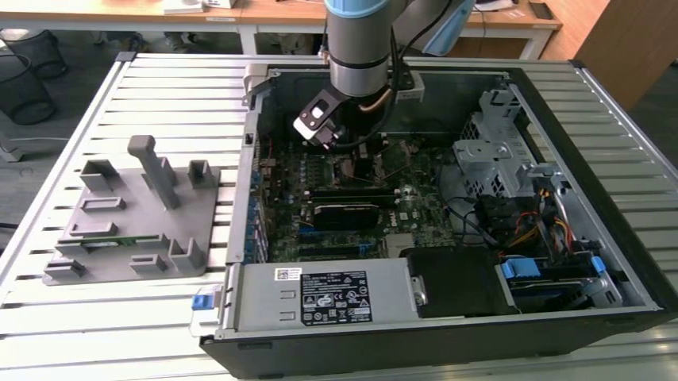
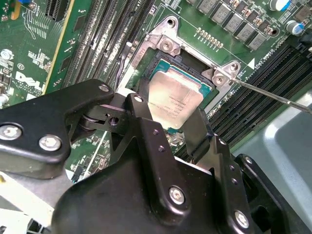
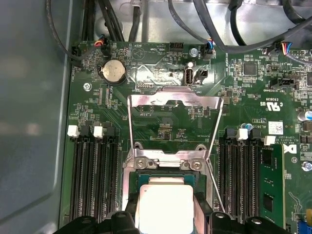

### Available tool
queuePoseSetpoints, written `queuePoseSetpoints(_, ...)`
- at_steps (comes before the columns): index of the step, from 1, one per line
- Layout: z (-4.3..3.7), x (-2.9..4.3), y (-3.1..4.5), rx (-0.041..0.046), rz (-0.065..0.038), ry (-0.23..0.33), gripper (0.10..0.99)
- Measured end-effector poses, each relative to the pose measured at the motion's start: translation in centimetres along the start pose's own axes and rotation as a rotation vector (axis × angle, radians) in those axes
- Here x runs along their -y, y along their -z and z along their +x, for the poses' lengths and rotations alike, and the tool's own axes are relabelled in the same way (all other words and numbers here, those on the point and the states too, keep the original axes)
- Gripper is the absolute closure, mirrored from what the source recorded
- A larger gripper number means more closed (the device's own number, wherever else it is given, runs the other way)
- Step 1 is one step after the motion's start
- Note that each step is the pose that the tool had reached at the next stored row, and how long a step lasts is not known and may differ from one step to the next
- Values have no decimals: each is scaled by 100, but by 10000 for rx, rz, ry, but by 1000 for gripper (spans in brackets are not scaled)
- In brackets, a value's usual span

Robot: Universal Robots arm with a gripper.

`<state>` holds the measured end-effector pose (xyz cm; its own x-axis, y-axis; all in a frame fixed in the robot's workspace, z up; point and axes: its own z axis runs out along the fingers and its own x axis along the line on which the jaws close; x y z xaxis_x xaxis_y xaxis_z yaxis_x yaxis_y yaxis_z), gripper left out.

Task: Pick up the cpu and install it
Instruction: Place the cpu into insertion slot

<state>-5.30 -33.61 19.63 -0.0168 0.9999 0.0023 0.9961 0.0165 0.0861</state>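
Second wrist view: jaws grip the faintly printed cpu point(image 2: 173, 100) over socket point(image 2: 155, 63).

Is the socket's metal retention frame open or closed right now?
Open. In the first wrist view the metal frame is swung back over the motherboard, and nothing covers the cpu.

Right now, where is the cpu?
In the second wrist view, the cpu is held in the gripper at the open socket, flanked by memory slots.

Slatted metal table point(image 1: 159, 87); wooden desks point(image 1: 278, 13) beyond; two black mesh bins point(image 1: 24, 86) on grey floor point(image 1: 48, 163).
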Motion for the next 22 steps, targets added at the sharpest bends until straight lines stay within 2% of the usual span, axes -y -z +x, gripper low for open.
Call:
queuePoseSetpoints(9, 0, 2, -23, -60, -1, -15, 561)
queuePoseSetpoints(14, 3, -1, -6, -120, 2, -28, 561)
queuePoseSetpoints(22, -14, 0, 5, -101, 23, -150, 561)
